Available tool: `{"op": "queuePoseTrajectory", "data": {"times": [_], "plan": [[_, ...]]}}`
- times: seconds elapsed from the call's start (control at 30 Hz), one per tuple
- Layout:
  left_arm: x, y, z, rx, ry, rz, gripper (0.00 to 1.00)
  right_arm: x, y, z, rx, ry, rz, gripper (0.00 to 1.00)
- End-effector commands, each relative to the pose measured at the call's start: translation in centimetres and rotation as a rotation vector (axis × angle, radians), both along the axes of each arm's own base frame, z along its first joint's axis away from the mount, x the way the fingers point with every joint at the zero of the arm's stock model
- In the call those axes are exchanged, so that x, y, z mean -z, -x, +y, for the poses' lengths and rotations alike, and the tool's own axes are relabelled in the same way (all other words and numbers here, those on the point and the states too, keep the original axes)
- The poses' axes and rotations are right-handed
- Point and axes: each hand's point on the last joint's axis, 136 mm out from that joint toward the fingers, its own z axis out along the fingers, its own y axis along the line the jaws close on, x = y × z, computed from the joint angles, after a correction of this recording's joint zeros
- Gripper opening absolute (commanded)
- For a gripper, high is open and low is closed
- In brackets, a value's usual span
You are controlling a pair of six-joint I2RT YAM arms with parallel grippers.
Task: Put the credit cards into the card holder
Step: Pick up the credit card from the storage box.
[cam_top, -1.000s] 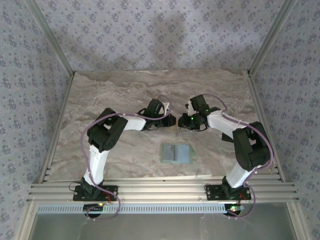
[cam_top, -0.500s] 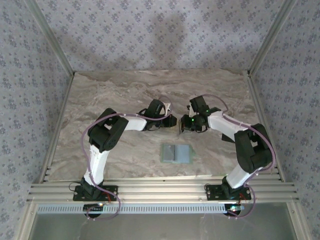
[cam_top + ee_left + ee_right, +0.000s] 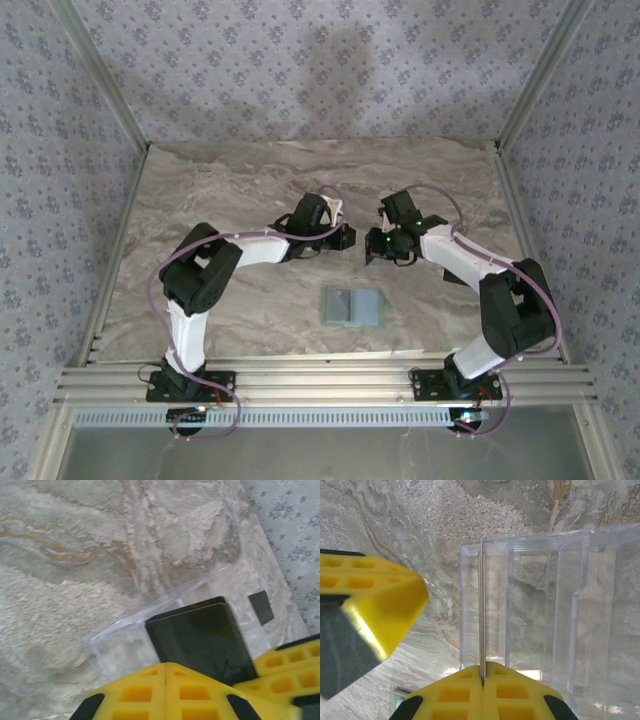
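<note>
Top external: the card holder (image 3: pixel 352 307) lies flat on the desk (image 3: pixel 230 180), nearer the arm bases than either arm tip and touched by neither. The left fingers (image 3: pixel 345 238) and right fingers (image 3: pixel 371 250) face each other just beside one another at mid-desk.

Right wrist: the right fingers (image 3: pixel 482 672) are clamped on a thin card (image 3: pixel 482 605), seen edge-on, standing in a slot of a clear box (image 3: pixel 570 605).

Left wrist: the left fingers (image 3: pixel 165 672) are pressed together, with nothing visible between them. The dark card (image 3: pixel 200 640) shows face-on against the clear box (image 3: pixel 115 635). The left fingers do not touch the box.
</note>
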Motion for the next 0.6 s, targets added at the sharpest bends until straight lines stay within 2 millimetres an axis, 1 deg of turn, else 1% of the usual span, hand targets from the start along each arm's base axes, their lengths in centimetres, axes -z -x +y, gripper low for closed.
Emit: {"op": "queuePoseTrajectory", "data": {"times": [0.0, 0.1, 0.23, 0.57], "plan": [[-1.8, 0.7, -1.4, 0.045, 0.029, -0.029, 0.00, -0.5, 0.3, -0.8, 0.010, 0.022, -0.006, 0.00], [-1.8, 1.0, -2.3, 0.068, 0.050, -0.015, 0.00, -0.7, 0.5, -1.3, 0.023, 0.024, -0.006, 0.00], [-1.8, 1.1, -3.1, 0.086, 0.083, 0.006, 0.00, -0.7, 0.5, -1.8, 0.043, 0.021, -0.001, 0.00], [-1.0, 1.5, -4.4, 0.118, 0.112, 0.047, 0.00, -0.3, 0.4, -2.3, 0.060, 0.018, 0.020, 0.00]]}}
